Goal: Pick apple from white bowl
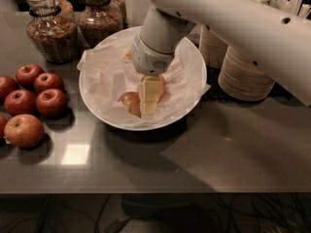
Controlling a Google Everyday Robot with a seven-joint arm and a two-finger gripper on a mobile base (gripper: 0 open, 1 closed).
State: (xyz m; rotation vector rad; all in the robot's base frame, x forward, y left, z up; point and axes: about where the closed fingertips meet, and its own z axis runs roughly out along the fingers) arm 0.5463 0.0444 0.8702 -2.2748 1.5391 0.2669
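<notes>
1. The apple (129, 102) lies in the bowl (170, 120), low and a little left of the middle, on the crinkled paper liner (104, 74).
2. It is pale pinkish-red with a yellow cast. I see a rounded flank left of the gripper, and a red edge on the gripper's right that is a second apple.
3. I cannot tell which way its stem points, because the gripper covers part of it. What shows looks round, with no clear long axis.
4. The gripper (149, 103) is down inside the bowl, reaching from the far side toward me. Its pale yellowish end lies across the apple.
5. From this angle I cannot tell how wide it stands, or whether it clamps the apple.
6. The arm (233, 23) comes in from the upper right, over the bowl's far rim.
7. The bowl sits on a grey counter (204, 159). To its left, apart from it, is a cluster of red apples (36, 93). Behind it stand two glass jars (51, 28) of brown stuff. Stacked paper bowls (245, 76) stand close by the right rim.
</notes>
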